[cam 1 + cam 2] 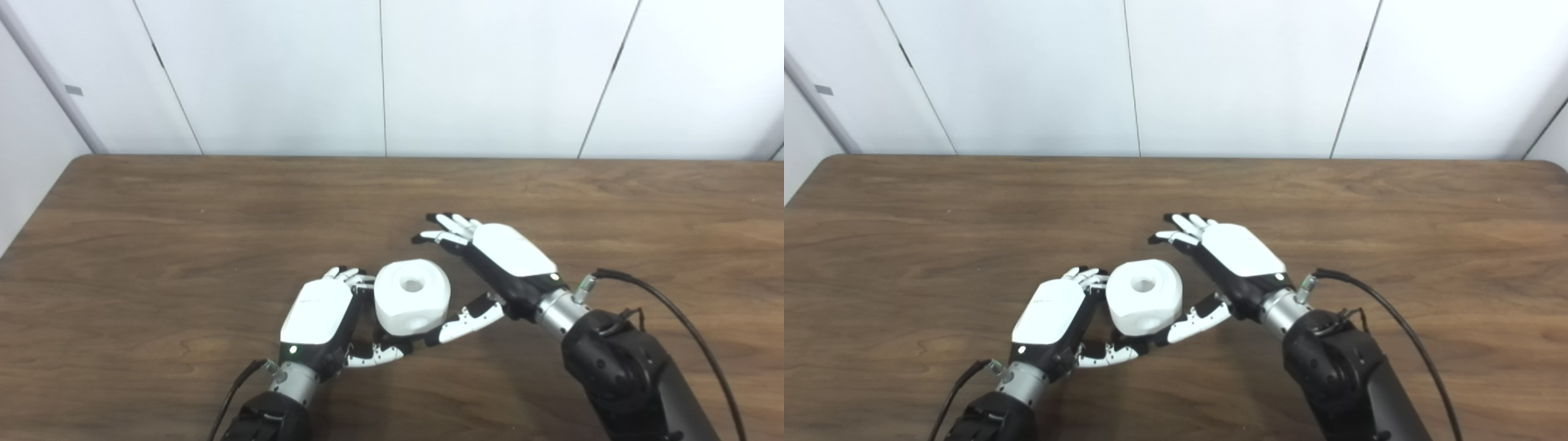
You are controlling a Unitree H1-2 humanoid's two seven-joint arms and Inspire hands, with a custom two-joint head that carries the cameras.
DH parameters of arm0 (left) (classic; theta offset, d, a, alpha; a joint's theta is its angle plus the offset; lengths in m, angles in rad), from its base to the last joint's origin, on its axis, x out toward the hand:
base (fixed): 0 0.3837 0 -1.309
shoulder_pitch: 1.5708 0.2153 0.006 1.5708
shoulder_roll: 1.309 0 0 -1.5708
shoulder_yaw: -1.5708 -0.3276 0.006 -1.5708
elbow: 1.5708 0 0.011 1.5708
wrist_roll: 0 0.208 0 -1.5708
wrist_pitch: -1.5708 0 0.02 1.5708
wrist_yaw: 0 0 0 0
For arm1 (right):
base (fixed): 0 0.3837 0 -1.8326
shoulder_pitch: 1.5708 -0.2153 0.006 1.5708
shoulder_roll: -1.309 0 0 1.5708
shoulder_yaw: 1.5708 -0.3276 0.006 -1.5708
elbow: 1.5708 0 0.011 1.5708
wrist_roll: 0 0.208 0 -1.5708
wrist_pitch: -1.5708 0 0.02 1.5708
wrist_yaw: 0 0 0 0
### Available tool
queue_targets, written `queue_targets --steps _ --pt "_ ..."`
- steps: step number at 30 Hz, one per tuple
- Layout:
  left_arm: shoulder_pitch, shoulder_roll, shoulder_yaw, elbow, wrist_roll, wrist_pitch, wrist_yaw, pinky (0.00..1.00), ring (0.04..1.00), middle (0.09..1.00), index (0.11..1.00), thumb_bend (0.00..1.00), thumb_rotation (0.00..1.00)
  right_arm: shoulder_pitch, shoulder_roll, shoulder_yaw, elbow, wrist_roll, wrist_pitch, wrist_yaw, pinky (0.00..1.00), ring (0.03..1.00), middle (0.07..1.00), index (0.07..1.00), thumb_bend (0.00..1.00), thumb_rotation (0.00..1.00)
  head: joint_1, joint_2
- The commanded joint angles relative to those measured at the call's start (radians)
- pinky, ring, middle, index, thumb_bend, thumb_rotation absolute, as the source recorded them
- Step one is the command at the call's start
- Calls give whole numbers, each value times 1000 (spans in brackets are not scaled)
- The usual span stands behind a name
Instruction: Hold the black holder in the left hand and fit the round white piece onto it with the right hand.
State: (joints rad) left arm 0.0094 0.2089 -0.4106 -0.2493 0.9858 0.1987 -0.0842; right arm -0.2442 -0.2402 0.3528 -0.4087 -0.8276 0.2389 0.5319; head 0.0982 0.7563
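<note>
- The round white piece (411, 304) stands around the middle of the visible table, about midway between its left and right edges, with a hole facing up and a second hole on its near side.
- The black holder cannot be made out clearly. Only a small dark part shows under the white piece at its near left, so I judge that the piece already sits on the holder, but the pictures do not prove it.
- The left hand (318, 318) is beside the white piece on its left. Its fingers curl toward the base of the piece and its thumb reaches under the near side. It seems to hold the thing at the bottom, most likely the holder; the contact itself is hidden.
- The right hand (1234, 257) is on the right of the piece, holding nothing, with the fingers spread apart and pointing mainly to the left. Its thumb (1197, 321) lies low near the base of the piece; I cannot tell if it touches.
- My judgement: the fitting looks done or almost done. What may be left is to check that the piece is fully seated and to take the hands away.
</note>
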Motion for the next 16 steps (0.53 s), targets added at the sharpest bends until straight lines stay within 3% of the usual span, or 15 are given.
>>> queue_targets --steps 1,9,16 --pt "19 13 -25 48 8 -3 -53 930 867 765 484 523 51 -15 -13 -21 -57 2 8 4 1000 1000 999 881 1000 450 -1 0" --pt "24 24 -12 50 -9 -15 -41 924 865 765 484 524 51 35 -46 -68 -121 23 49 34 1000 1000 1000 899 1000 458 -12 -3" --pt "26 32 2 52 -27 -22 -40 936 869 766 484 523 51 84 -63 -91 -134 18 40 19 1000 1000 1000 903 1000 452 -20 -7"
